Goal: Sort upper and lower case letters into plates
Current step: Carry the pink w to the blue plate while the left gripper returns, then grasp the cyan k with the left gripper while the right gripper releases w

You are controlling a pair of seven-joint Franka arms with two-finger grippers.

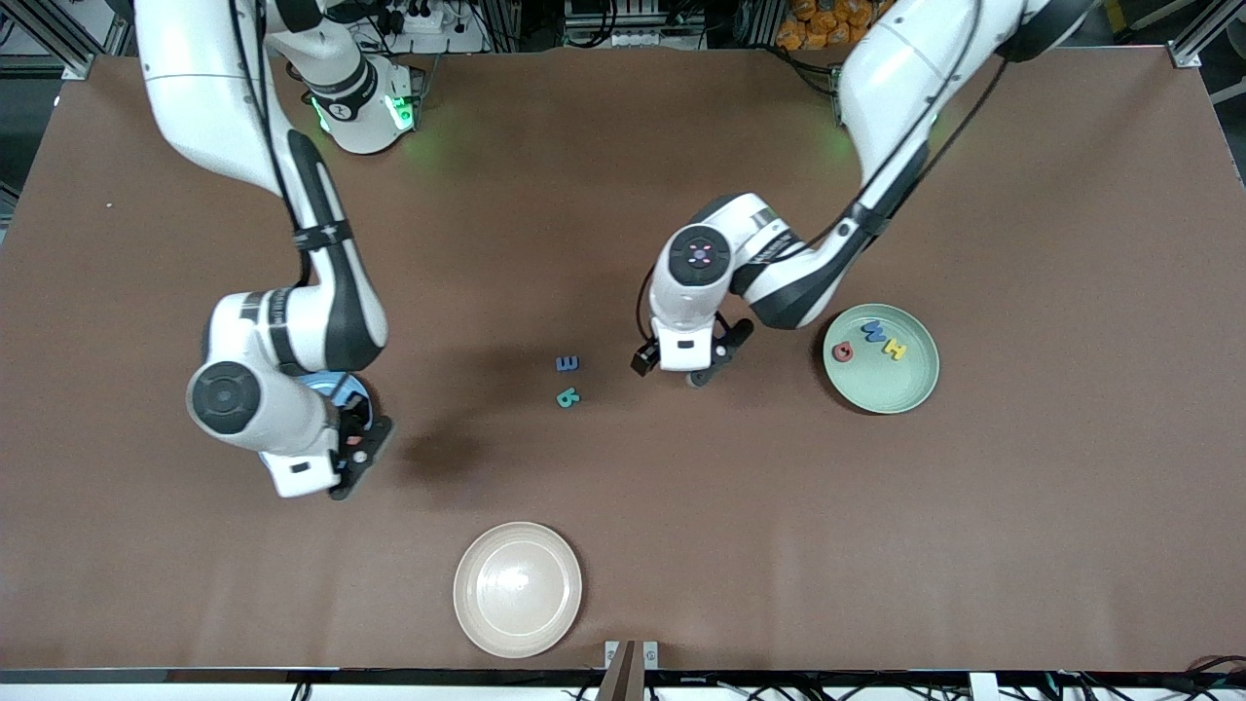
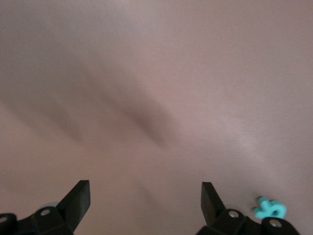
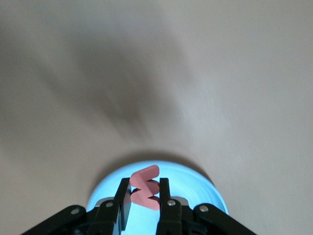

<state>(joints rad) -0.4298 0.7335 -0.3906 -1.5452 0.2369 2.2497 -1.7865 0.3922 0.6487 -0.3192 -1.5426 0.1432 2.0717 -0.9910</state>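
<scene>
My right gripper (image 1: 358, 452) is shut on a red letter (image 3: 146, 192) and holds it over the sky blue plate (image 3: 195, 183). In the front view that plate (image 1: 336, 386) is mostly hidden under the right arm. My left gripper (image 1: 686, 374) is open and empty, low over bare table between the loose letters and the mint green plate (image 1: 900, 394). That plate holds a red (image 1: 842, 351), a blue (image 1: 873, 334) and a yellow letter (image 1: 894, 349). A blue letter (image 1: 568, 363) and a teal letter (image 1: 568, 396) lie mid-table. The teal letter also shows in the left wrist view (image 2: 269, 209), beside one of the fingers (image 2: 211, 197).
A cream-beige plate (image 1: 518, 588) sits empty near the table edge closest to the front camera. The brown table top (image 1: 1022, 535) stretches wide around the plates.
</scene>
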